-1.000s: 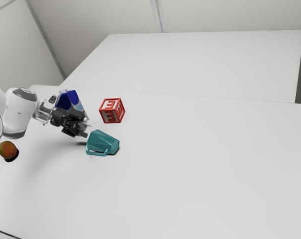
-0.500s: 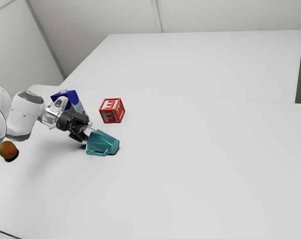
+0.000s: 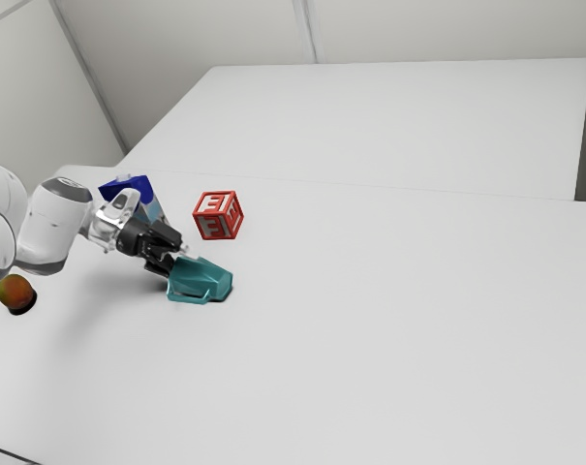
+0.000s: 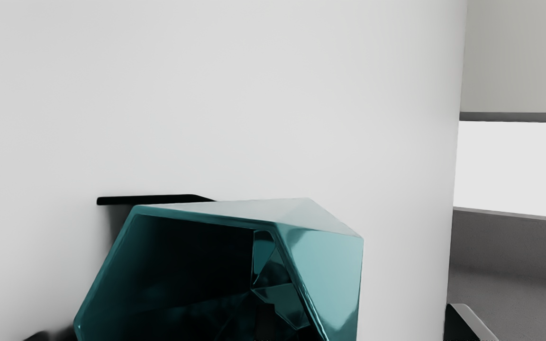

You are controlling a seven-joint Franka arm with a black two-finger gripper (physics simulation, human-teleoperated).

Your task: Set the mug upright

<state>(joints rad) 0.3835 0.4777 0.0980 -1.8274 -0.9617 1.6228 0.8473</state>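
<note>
Exterior view, mug: the teal mug (image 3: 203,279) lies on its side on the white table (image 3: 370,358), mouth toward the exterior view's left, handle (image 3: 190,298) on the side nearer the camera.
Gripper: the black gripper (image 3: 175,262) is at the mug's mouth end, close against the rim; contact is too small to tell.
Red block: the lettered block (image 3: 218,215) stands near the mug, farther from the camera, with a strip of bare table between them.
Blue carton: the carton (image 3: 128,186) stands behind the hand, partly covered by it, so room on that side is tight.
Round fruit: the orange-green fruit (image 3: 15,292) sits beneath the arm (image 3: 55,228), well apart from the mug.
Open room: bare table spreads from the mug toward the exterior view's right and toward the camera.
Wrist view, mouth: the mug's opening faces the hand, its angular rim and dark inside plain to see.
Jaws: parted, gripping nothing; one finger (image 4: 266,327) shows within the mouth's outline, the other finger (image 4: 459,327) outside, with a mug wall between and a gap from that wall to the outer one.
Table edge: runs straight past the mug, bare table between; a grey wall (image 4: 514,57) lies beyond.
</note>
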